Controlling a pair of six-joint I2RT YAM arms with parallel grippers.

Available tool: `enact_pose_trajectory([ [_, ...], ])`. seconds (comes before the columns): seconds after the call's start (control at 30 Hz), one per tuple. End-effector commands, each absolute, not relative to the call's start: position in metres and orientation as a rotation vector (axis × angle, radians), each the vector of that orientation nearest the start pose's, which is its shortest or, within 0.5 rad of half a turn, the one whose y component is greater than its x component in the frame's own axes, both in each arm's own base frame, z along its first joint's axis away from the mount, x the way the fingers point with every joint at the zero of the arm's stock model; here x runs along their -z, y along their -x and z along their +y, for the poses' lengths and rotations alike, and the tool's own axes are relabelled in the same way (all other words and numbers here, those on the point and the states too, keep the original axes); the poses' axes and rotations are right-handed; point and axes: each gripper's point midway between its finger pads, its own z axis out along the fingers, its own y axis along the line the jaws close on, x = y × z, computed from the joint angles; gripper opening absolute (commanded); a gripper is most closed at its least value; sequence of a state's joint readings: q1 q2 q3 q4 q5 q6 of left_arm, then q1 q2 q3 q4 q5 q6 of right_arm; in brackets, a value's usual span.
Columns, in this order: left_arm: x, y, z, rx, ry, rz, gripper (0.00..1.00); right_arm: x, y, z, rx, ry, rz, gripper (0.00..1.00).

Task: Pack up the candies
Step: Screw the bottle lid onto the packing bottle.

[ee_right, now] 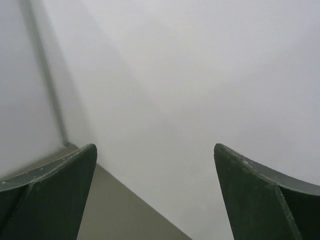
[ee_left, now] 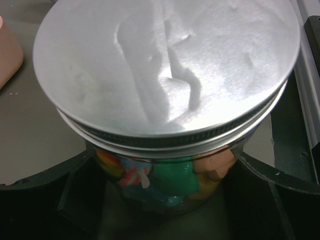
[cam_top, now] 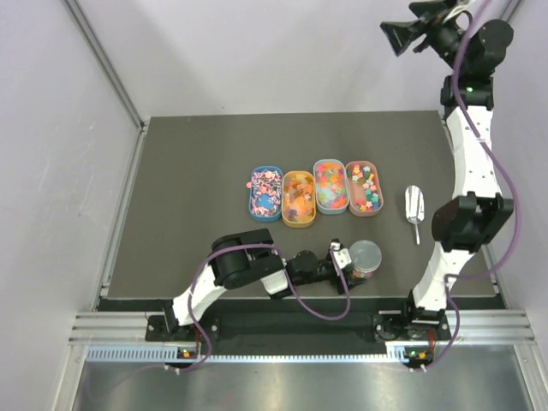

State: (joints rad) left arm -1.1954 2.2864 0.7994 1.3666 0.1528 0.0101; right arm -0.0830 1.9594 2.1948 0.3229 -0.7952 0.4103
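Candies (cam_top: pixel 299 197) fill four oval trays in a row at mid-table: pink-black-white bits in the blue tray (cam_top: pixel 265 193), orange gummies in the orange tray, rainbow gummies (cam_top: pixel 330 186), and colourful stars in the pink tray (cam_top: pixel 364 186). More candies (ee_left: pixel 170 177) lie inside the clear jar (cam_top: pixel 366 257), which stands near the front edge under its silver lid (ee_left: pixel 165 65). My left gripper (cam_top: pixel 349 264) (ee_left: pixel 167 192) reaches in from the left, with one finger against each side of the jar. My right gripper (cam_top: pixel 398 38) (ee_right: pixel 155 165) hangs open and empty, high at the back right, facing the wall.
A silver metal scoop (cam_top: pixel 413 204) lies to the right of the pink tray. The right arm's elbow (cam_top: pixel 467 221) stands close to the scoop. White walls enclose the dark table (cam_top: pixel 188 188) at the back and both sides. A pink tray's corner (ee_left: pixel 7 55) shows beyond the jar.
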Motion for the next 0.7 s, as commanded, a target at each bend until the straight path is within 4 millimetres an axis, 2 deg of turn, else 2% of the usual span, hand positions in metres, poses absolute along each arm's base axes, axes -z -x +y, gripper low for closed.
enact_pose_trajectory([
  [0.0,0.196,-0.107,-0.328,0.619,-1.589,2.162,0.00,-0.433,-0.554,0.086,-0.247,0.694,1.453,1.00],
  [0.03,0.194,-0.110,-0.330,0.627,-1.590,2.150,0.00,-0.400,-0.534,0.108,-0.154,0.911,1.507,1.00],
  [0.07,0.194,-0.111,-0.329,0.628,-1.594,2.159,0.00,-0.351,-0.525,0.109,-0.124,1.017,1.599,1.00],
  [0.1,0.194,-0.115,-0.327,0.627,-1.587,2.180,0.00,-0.325,-0.515,0.104,-0.049,1.106,1.653,1.00],
  [0.13,0.192,-0.119,-0.330,0.638,-1.579,2.189,0.00,-0.302,-0.491,0.102,0.010,1.299,1.657,1.00],
  [0.17,0.194,-0.116,-0.326,0.656,-1.595,2.222,0.00,-0.259,-0.471,0.099,-0.012,1.416,1.726,1.00],
  [0.2,0.193,-0.121,-0.324,0.661,-1.579,2.241,0.00,-0.241,-0.453,0.096,-0.024,1.526,1.741,0.99],
  [0.23,0.189,-0.126,-0.325,0.668,-1.576,2.237,0.00,-0.216,-0.421,0.090,-0.069,1.702,1.749,1.00],
  [0.3,0.189,-0.133,-0.320,0.656,-1.553,2.258,0.00,-0.207,-0.392,0.091,-0.132,1.860,1.682,1.00],
  [0.33,0.191,-0.136,-0.318,0.644,-1.546,2.269,0.00,-0.197,-0.362,0.092,-0.247,1.935,1.712,1.00],
  [0.43,0.194,-0.147,-0.311,0.619,-1.506,2.310,0.00,-0.193,-0.320,0.100,-0.365,2.069,1.640,1.00],
  [0.47,0.195,-0.150,-0.309,0.611,-1.498,2.316,0.00,-0.186,-0.307,0.100,-0.406,2.110,1.623,1.00],
  [0.53,0.196,-0.161,-0.304,0.598,-1.452,2.351,0.00,-0.187,-0.284,0.103,-0.459,2.186,1.521,1.00],
  [0.57,0.196,-0.165,-0.302,0.595,-1.433,2.369,0.00,-0.178,-0.274,0.102,-0.495,2.203,1.521,1.00],
  [0.6,0.197,-0.170,-0.298,0.587,-1.411,2.386,0.00,-0.180,-0.267,0.104,-0.483,2.229,1.450,1.00],
  [0.67,0.198,-0.171,-0.296,0.581,-1.407,2.400,0.00,-0.169,-0.253,0.104,-0.528,2.260,1.414,1.00],
])
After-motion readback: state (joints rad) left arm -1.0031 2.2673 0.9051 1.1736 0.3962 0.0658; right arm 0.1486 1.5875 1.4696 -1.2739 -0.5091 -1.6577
